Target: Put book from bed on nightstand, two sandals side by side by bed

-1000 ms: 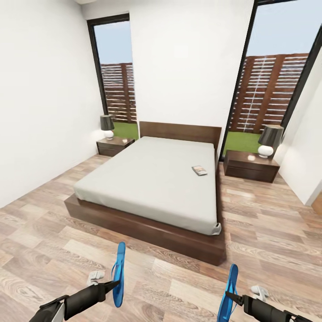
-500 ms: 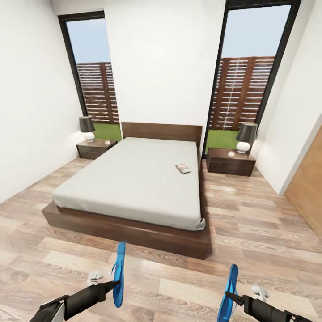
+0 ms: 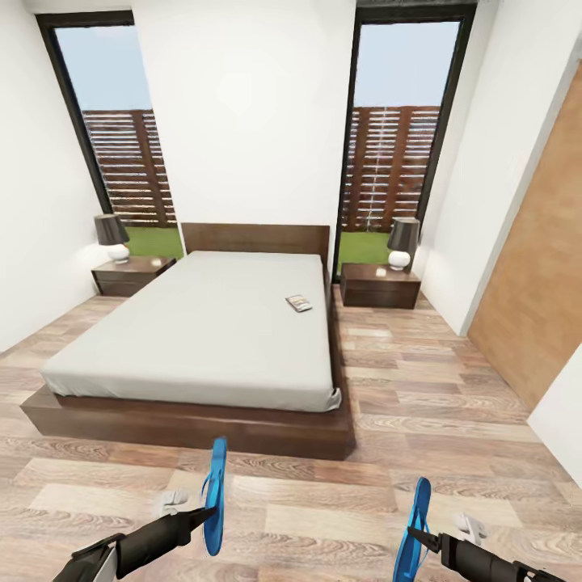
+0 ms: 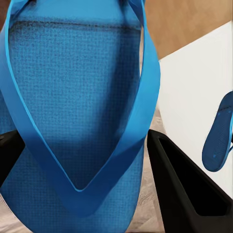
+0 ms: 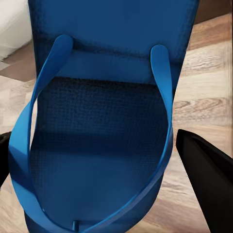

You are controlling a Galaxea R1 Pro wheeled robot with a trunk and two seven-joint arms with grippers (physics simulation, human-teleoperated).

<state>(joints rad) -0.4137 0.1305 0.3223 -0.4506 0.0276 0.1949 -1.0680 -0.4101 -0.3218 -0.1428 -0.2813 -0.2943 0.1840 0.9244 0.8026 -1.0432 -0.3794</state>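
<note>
- 2 sandals total, both bright blue flip-flops, one per arm. Left gripper (image 3: 206,511) is clamped on the left sandal (image 3: 214,495), right gripper (image 3: 416,533) is clamped on the right sandal (image 3: 414,527). Both held upright on edge, off the floor (image 3: 453,420).
- Handling guess: light, thin, prob bendy foam w/ thin straps. They'll flop if pinched at the tip, so gripping thru the sole edge near the middle seems safest.
- 1 book (image 3: 298,303), small thin paperback lying flat on the bed (image 3: 194,339), on the side toward the right nightstand (image 3: 380,284). Looks light but low-profile; I'd take it by an edge, might need to slide it.
- 2 nightstands, left nightstand (image 3: 132,275) too, 1 lamp on each.
- 1 bed, 2 tall windows behind it.
</note>
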